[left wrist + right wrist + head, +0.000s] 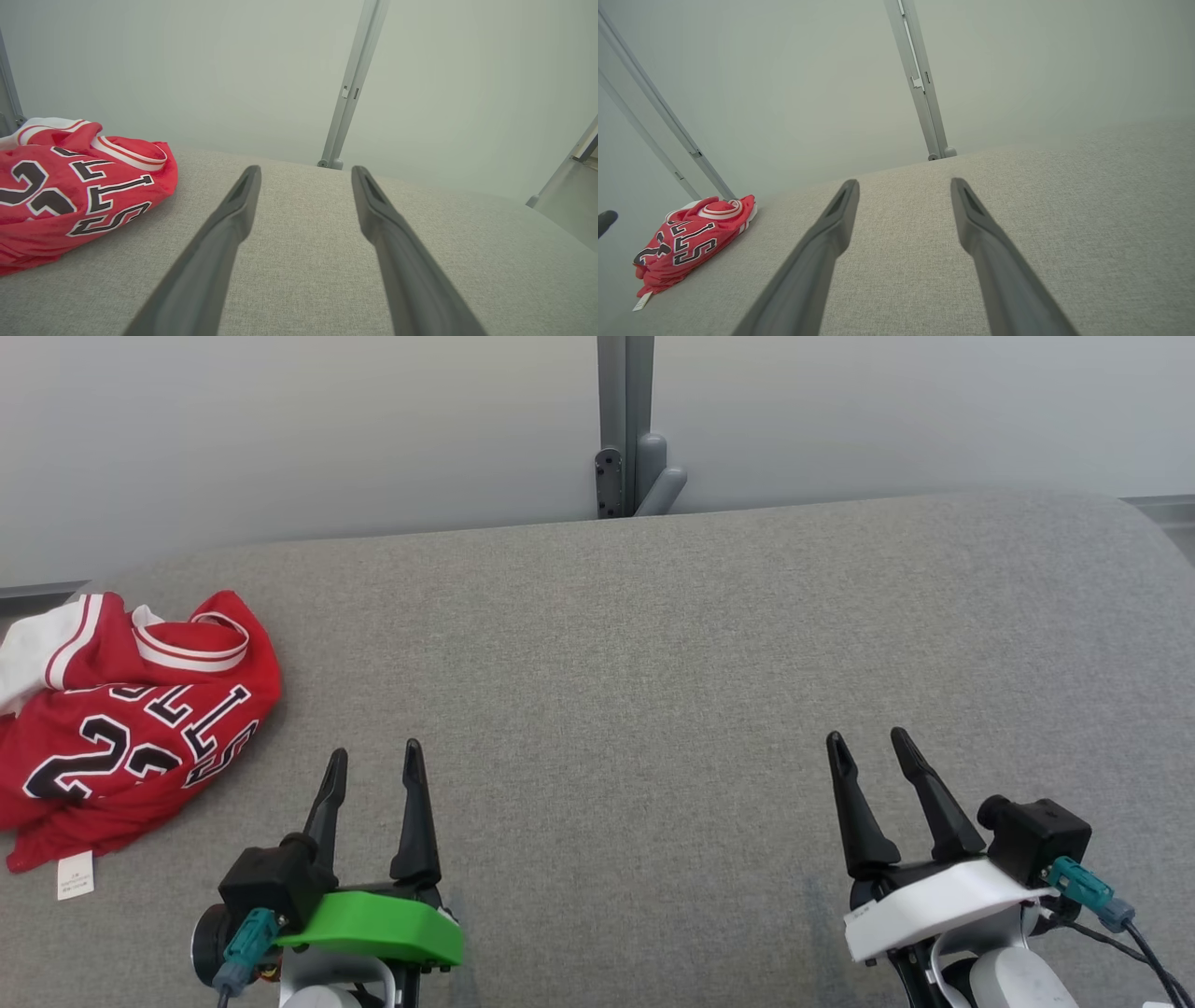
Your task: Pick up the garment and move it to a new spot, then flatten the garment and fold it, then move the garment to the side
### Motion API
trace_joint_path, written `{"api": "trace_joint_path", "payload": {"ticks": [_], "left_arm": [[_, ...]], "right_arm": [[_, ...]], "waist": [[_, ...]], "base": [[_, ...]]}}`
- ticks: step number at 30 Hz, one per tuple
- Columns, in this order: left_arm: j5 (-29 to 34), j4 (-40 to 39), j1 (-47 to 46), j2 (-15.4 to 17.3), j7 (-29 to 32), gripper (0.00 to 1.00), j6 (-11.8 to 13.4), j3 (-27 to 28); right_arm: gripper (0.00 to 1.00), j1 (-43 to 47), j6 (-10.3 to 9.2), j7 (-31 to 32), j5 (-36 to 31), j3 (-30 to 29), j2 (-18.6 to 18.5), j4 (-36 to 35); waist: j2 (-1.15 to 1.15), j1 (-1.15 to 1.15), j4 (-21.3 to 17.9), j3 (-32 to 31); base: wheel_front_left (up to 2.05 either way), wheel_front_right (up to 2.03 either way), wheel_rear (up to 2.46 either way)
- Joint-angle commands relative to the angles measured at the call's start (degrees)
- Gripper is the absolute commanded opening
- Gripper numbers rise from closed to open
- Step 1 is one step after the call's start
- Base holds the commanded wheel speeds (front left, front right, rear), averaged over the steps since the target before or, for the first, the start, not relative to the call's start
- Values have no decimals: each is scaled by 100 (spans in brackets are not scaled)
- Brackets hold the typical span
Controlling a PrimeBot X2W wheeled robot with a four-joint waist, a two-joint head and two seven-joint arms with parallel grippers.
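Not started: jersey [140, 719] lies crumpled at the far left of the table [653, 663].
The left gripper [374, 749] and right gripper [867, 735] hang spread and empty; lifting, flattening, folding all remain.

- Surface [653, 663]: covered in grey woven fabric; the far corners are rounded.
- Wall [280, 429]: pale and plain, set directly behind the far edge of the surface.
- Post [624, 392]: a grey metal upright, stood against the wall behind the middle of the surface's far edge.
- Bracket [609, 483]: a dark grey plate with small holes, fixed to the post just above the surface's far edge.
- Rounded grey fitting [661, 485]: angled off the post, just beside the bracket.
- Two slanted grey rails [658, 116]: seen against the wall beyond the left end of the surface.
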Motion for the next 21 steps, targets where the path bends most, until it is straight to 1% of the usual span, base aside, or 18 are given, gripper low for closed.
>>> {"api": "trace_joint_path", "payload": {"ticks": [1, 10, 21], "left_arm": [[176, -69, 32, 34, -48, 100, 64, -14], [517, -87, 130, 37, -147, 100, 94, -85], [753, -94, 234, 39, -247, 100, 164, -51]], "right_arm": [[100, 25, 1, -66, -149, 39, -32, -82], [100, 81, 2, -194, -547, 120, -39, -123], [100, 123, 2, -324, -720, 116, -45, -91]], "waist": [[0, 0, 3, -5], [0, 0, -11, -51], [0, 0, -69, -60]], "base": [[0, 0, 0], [0, 0, 0], [0, 0, 0]]}}
